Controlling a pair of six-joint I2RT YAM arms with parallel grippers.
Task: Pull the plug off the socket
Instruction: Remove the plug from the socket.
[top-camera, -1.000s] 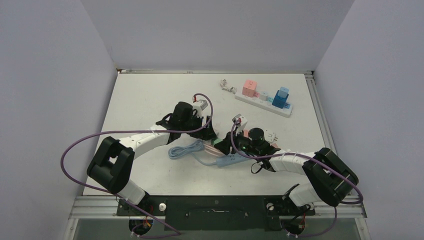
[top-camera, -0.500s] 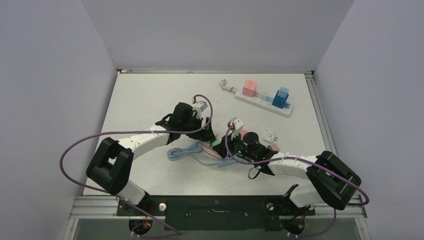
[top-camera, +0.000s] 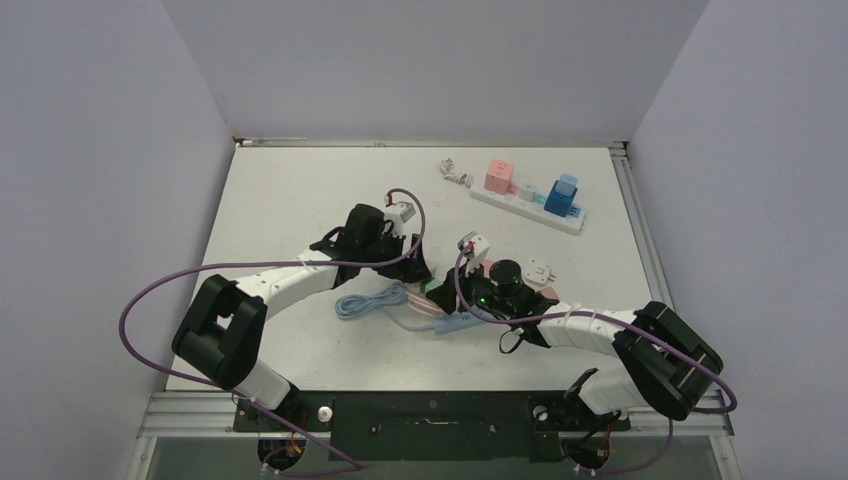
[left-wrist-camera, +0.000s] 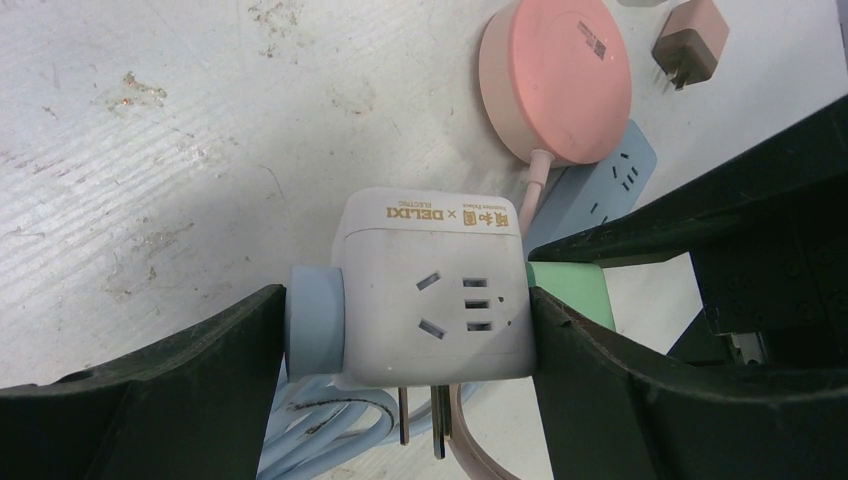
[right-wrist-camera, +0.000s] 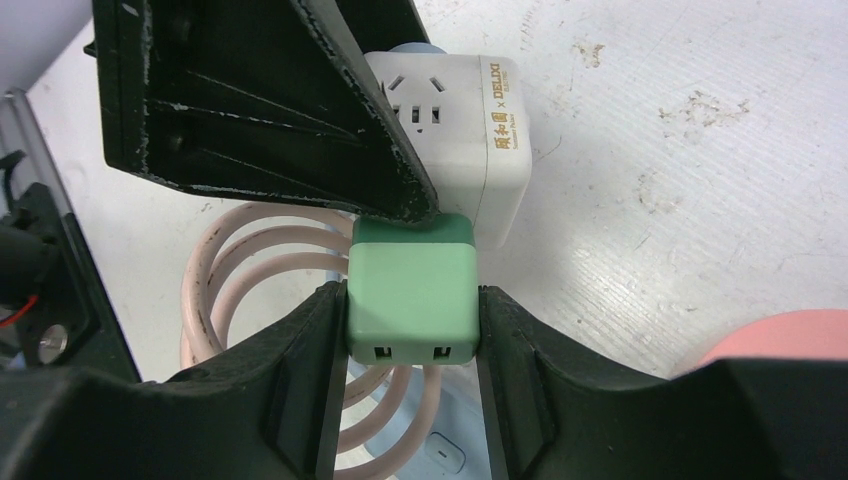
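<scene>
1. White tabletop (top-camera: 290, 190) boxed in by pale walls on 3 sides. From overhead, both arms meet at its middle, and their wrists hide most of the work. A power strip (top-camera: 528, 208) carrying pink and blue plugs lies well apart at the back right. A coiled blue cable (top-camera: 368, 300) lies near the left wrist.
2. On the left wrist camera, the socket cube (left-wrist-camera: 435, 300) sits between the left jaws. They are spread wide and press on both its sides, the left one against a blue rounded part (left-wrist-camera: 312, 325). The green plug (left-wrist-camera: 572, 283) sticks out on the cube's right, partly behind the right-hand finger. 3 metal pins (left-wrist-camera: 437, 425) show below the cube. A pink disc (left-wrist-camera: 555, 80) and a brown charger (left-wrist-camera: 690, 32) lie beyond it.
3. On the right wrist camera, the right jaws are closed to a narrow gap and clamp the green plug by its 2 flat sides. The plug sits flush against the cube with no gap showing. A pink cord (right-wrist-camera: 225, 290) coils underneath.
4. Both pieces look like hard, smooth, light plastic. The plug is probably held only by the friction of its pins, so the cube would follow unless it is braced. The flat sides are the right hold. A straight pull away from the cube seems safest, because twisting could bend the pins and the smooth faces could slip.
</scene>
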